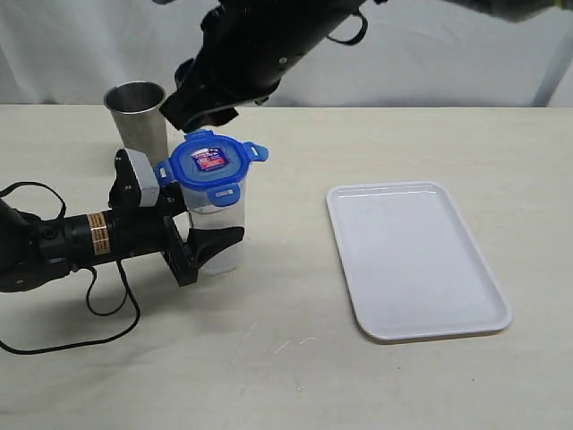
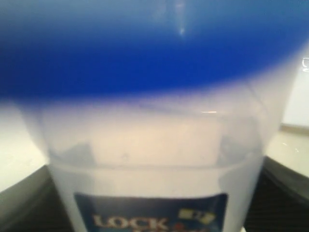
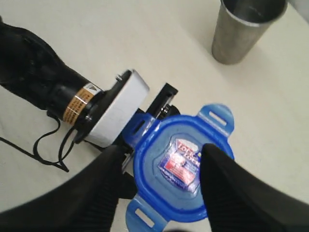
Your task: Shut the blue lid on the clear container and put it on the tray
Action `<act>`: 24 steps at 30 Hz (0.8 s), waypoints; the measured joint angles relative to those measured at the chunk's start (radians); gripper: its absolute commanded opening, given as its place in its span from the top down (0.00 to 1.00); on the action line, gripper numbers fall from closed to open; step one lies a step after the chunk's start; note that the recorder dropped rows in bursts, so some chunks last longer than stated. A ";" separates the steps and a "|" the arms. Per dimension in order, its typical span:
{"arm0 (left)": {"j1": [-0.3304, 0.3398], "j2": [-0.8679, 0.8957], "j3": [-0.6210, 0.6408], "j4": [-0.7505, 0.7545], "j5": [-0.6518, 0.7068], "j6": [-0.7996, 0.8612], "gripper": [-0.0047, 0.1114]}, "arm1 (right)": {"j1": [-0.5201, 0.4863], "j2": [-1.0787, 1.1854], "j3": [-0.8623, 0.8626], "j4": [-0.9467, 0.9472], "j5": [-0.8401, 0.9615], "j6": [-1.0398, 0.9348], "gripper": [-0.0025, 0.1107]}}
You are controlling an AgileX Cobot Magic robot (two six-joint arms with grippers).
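Observation:
The clear container [image 1: 219, 226] stands upright on the table at the left, and the blue lid [image 1: 212, 161] lies on its mouth with flaps sticking outward. My left gripper [image 1: 201, 228] reaches in from the left and is shut on the container's body; up close the container [image 2: 154, 145] fills the space between the dark fingers [image 2: 285, 193], under the blurred lid [image 2: 145, 58]. My right gripper [image 3: 161, 154] hovers open just above the lid [image 3: 159, 193], one finger over its sticker, the other beside its edge. The white tray [image 1: 421, 269] lies to the right with nothing on it.
A grey metal cup [image 1: 139, 112] stands behind the container, close to my right arm [image 1: 260, 45], which comes down from the top. The left arm's cable [image 1: 107, 305] loops on the table at the front left.

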 measured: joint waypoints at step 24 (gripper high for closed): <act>0.001 -0.110 -0.017 0.150 0.015 -0.103 0.96 | 0.074 -0.026 -0.076 -0.182 0.283 -0.444 0.59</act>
